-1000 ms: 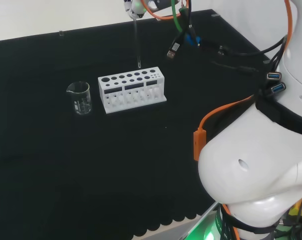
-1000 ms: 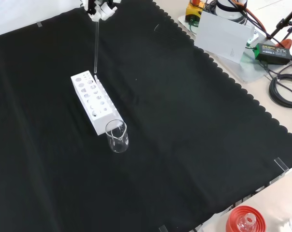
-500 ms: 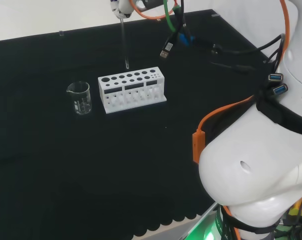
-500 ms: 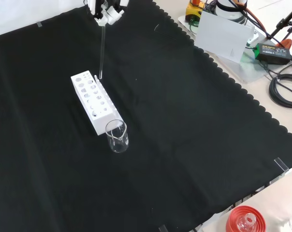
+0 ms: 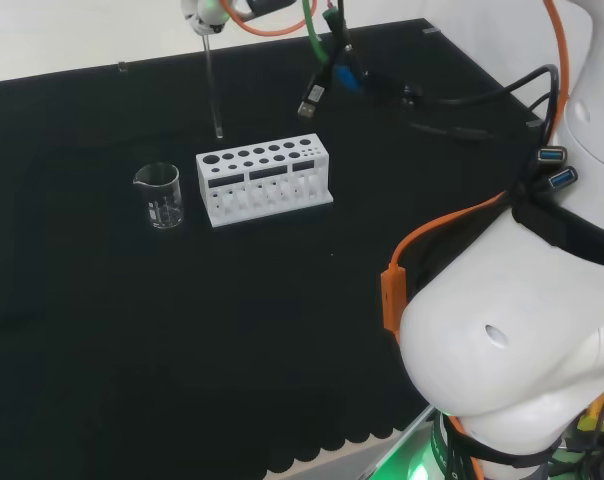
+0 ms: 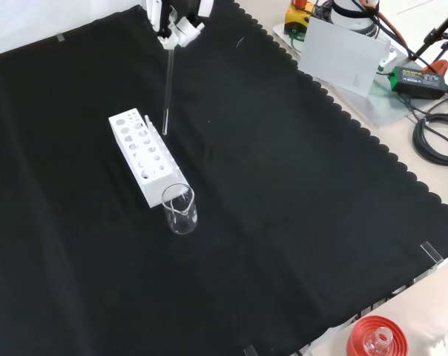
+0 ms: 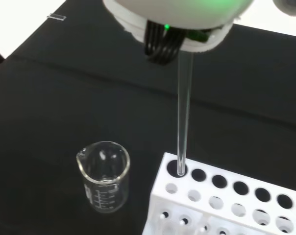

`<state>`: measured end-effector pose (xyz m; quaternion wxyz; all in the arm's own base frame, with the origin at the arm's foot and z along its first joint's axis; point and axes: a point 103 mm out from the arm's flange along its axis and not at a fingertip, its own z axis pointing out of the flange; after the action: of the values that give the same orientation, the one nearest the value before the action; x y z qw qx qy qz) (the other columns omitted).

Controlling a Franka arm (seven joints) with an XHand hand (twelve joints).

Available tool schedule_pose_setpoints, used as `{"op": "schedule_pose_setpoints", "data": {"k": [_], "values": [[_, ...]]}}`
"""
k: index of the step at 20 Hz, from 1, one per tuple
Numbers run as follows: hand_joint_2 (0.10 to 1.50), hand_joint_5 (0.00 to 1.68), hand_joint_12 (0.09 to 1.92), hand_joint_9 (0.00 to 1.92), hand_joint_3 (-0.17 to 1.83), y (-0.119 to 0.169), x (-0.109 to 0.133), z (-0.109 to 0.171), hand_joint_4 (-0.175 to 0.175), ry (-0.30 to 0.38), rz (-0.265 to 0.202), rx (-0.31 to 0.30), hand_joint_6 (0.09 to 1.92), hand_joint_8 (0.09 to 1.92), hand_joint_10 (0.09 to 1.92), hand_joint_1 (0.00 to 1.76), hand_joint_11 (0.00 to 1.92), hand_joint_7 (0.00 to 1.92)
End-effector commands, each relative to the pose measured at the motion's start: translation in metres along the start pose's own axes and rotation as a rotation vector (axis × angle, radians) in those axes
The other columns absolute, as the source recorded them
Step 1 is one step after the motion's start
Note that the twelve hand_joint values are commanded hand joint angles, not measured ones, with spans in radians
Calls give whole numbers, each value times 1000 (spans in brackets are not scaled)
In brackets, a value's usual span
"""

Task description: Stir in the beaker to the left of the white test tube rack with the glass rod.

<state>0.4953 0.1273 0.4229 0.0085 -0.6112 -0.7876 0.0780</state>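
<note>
No legible text or labels.

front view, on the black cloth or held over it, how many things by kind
beaker: 1
white test tube rack: 1
glass rod, held up by the hand: 1
total: 3

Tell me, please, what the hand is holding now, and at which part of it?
The hand holds the glass rod by its upper end; the rod hangs upright.
</note>
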Motion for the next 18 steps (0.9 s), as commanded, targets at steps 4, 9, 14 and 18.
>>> {"op": "schedule_pose_setpoints", "data": {"k": [4, 9, 14, 18], "values": [[670, 1203, 616, 1754, 621, 16, 39, 2, -175, -12, -62, 19, 546, 650, 323, 1331, 1567, 1401], [672, 1203, 617, 1755, 617, 21, 47, 3, -175, -8, -74, 18, 544, 649, 321, 1331, 1567, 1401], [675, 1203, 618, 1756, 613, 24, 50, 5, -175, -13, -83, 24, 542, 649, 319, 1331, 1567, 1400], [676, 1203, 619, 1757, 611, 32, 62, 8, -175, -21, -92, 32, 540, 649, 318, 1331, 1567, 1400]]}}
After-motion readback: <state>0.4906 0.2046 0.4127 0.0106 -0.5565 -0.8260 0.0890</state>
